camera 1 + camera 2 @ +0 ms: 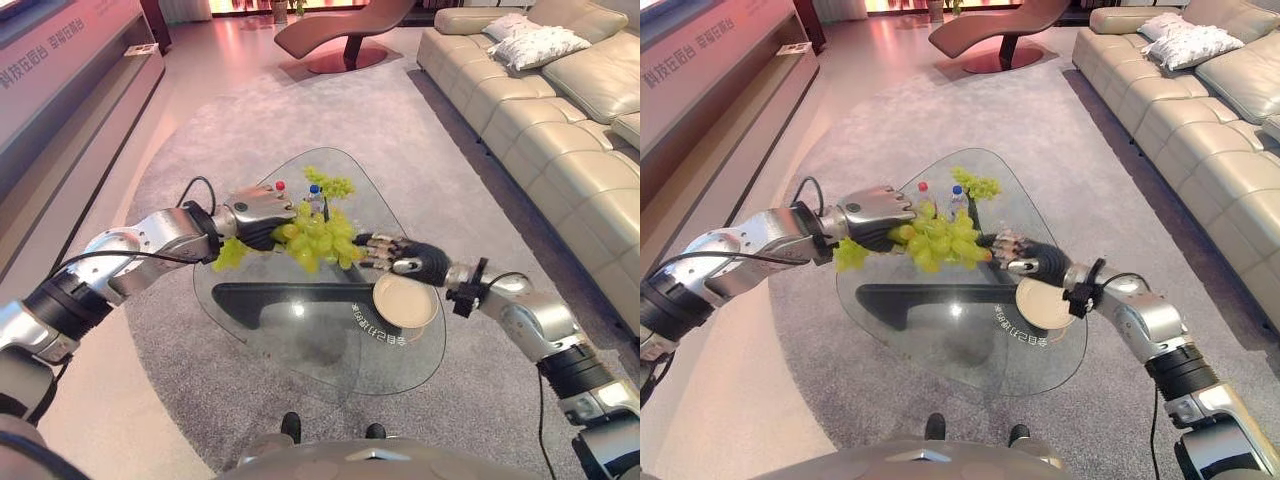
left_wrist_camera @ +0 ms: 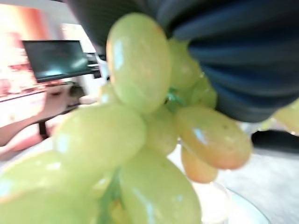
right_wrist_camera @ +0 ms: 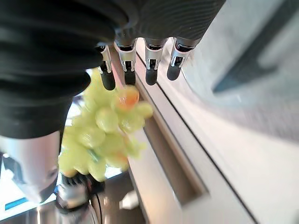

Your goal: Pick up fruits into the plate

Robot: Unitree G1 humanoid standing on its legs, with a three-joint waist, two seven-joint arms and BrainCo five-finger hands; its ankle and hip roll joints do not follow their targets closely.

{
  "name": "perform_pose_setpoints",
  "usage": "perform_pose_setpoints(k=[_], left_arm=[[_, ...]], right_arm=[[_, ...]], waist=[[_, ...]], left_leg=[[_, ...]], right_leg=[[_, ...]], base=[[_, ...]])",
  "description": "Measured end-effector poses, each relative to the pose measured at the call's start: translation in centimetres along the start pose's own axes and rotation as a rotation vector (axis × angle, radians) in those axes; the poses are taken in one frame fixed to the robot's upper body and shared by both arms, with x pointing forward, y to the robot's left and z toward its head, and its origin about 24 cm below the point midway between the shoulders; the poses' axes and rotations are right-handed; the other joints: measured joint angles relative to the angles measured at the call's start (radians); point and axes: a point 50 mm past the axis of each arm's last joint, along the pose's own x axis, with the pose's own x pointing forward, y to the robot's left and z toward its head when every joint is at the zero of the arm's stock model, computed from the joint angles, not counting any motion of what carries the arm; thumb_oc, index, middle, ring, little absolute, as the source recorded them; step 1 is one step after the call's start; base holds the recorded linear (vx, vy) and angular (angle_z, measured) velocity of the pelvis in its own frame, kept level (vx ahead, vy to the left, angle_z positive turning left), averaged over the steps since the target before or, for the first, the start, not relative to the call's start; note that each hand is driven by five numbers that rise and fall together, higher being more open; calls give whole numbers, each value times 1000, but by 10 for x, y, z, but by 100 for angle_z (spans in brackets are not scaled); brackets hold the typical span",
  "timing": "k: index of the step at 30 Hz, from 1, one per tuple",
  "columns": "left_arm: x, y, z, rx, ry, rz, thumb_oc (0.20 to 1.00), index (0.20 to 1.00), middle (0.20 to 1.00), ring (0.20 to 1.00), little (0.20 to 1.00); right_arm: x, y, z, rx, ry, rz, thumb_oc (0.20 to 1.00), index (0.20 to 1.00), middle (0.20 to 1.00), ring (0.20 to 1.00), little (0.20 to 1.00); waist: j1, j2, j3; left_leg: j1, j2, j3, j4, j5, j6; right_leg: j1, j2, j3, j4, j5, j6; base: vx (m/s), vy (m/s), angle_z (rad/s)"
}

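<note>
Left hand (image 1: 258, 217) clamped on the grapes (image 1: 318, 240), bunch hanging off its fingers above the table (image 1: 300, 330). Right hand (image 1: 395, 256) slack-fingered, tips beside the bunch, plate (image 1: 405, 301) just under its wrist.

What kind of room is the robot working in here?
Most likely a living room or a showroom lounge: a cream leather sofa with cushions, a grey carpet, a lounge chair, and a low glass coffee table.
</note>
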Motion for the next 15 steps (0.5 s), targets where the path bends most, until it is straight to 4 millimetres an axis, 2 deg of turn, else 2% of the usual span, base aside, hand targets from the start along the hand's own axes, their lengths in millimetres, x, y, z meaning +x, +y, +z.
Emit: perform_pose_setpoints(k=[6,9,15], left_arm=[[5,7,20,43,-113,-12,200,200,200,200,200],[5,6,22,48,-128,-31,200,200,200,200,200],[6,5,30,62,-179,-69,200,200,200,200,200]], right_arm=[[12,11,-16,67,60,59,1000,1000,1000,1000,1000],[14,14,-20,84,67,68,1000,1000,1000,1000,1000],[18,24,-38,143,124,104,1000,1000,1000,1000,1000]], waist=[[0,4,-26],[0,7,-30],[0,11,-45]], left_leg=[[-2,-5,0,0,-6,1],[-1,-4,0,0,-6,1],[-1,-4,1,0,-6,1]], right_leg=[[-1,-6,1,0,-1,2],[0,-5,1,0,-1,2],[0,-5,1,0,-1,2]], base=[[0,0,0],[0,0,0],[0,0,0]])
